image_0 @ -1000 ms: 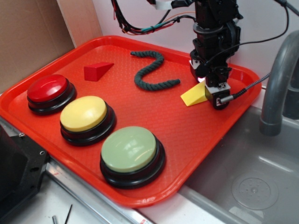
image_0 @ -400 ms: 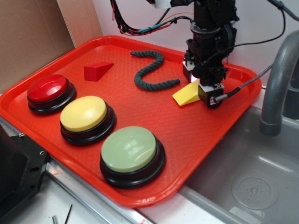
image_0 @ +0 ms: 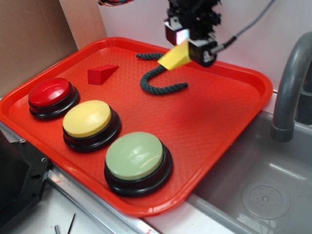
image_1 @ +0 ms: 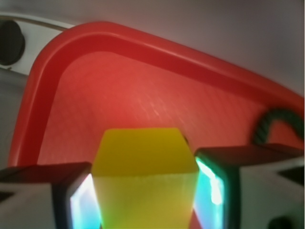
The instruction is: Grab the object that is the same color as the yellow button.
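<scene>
Gripper point(image_0: 187, 45): clamped on yellow wedge point(image_0: 174, 57), held clear above tray point(image_0: 234, 112); grab apparently done, next only holding firm.

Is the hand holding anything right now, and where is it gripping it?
Yes: the hand holds the yellow wedge by its thick end, clear above the tray.

No lettering seems readable anywhere in either view.
</scene>
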